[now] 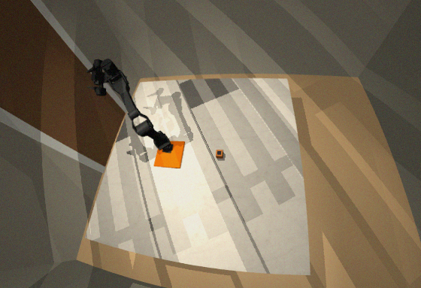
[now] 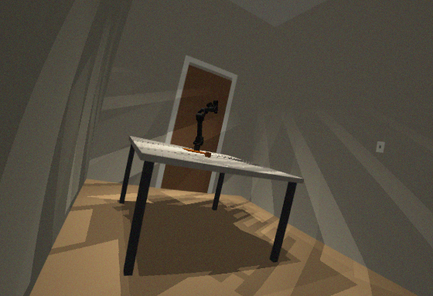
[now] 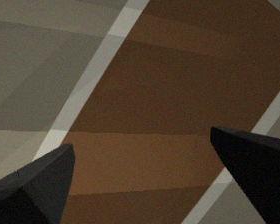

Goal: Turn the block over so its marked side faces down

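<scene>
The block (image 1: 219, 154) (image 2: 208, 154) is a small orange-brown cube standing on the white table (image 1: 271, 235) (image 2: 232, 166). In the top view its upper face shows a dark square mark, so the marked side faces up. My gripper (image 1: 91, 80) (image 3: 144, 142) is open and empty. It is raised high, beyond the table edge on the door side, far from the block. The wrist view shows both dark fingers wide apart with the door behind them; the block is not in that view.
A flat orange square (image 1: 169, 161) lies under the arm's base. The arm (image 1: 129, 104) (image 2: 199, 127) rises from there and leans away from the block. A brown door (image 1: 22, 66) (image 2: 197, 95) is in the wall behind the arm.
</scene>
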Available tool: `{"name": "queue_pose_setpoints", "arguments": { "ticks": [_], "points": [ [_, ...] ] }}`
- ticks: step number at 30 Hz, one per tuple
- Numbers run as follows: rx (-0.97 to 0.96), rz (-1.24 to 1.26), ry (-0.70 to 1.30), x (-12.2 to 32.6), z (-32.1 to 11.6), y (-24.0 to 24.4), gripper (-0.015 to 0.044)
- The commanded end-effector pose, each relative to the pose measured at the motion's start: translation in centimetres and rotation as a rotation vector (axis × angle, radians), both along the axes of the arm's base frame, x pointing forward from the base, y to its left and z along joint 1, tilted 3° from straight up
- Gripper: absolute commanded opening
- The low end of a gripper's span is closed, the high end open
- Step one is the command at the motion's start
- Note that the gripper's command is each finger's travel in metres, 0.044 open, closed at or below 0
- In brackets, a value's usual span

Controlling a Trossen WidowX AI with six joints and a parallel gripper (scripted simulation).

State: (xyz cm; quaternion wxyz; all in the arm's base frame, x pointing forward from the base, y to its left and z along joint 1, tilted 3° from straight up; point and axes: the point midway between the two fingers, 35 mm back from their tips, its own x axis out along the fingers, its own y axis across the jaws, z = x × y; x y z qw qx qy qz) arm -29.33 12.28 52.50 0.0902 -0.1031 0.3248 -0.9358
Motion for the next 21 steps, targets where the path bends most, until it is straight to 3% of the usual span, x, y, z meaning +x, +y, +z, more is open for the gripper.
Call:
{"name": "queue_pose_setpoints", "arguments": {
  "ticks": [1, 5, 11, 21],
  "points": [
    [-0.002, -0.004, -0.001, 0.0, 0.0, 0.1, 0.0426],
    [-0.051, -0.098, -0.028, 0.3, -0.9, 3.1, 0.044],
    [-0.213, -0.376, -0.091, 3.0, -3.6, 11.6, 0.044],
    [-0.549, -0.854, -0.151, 12.7, -9.2, 23.7, 0.044]
  ]
}}
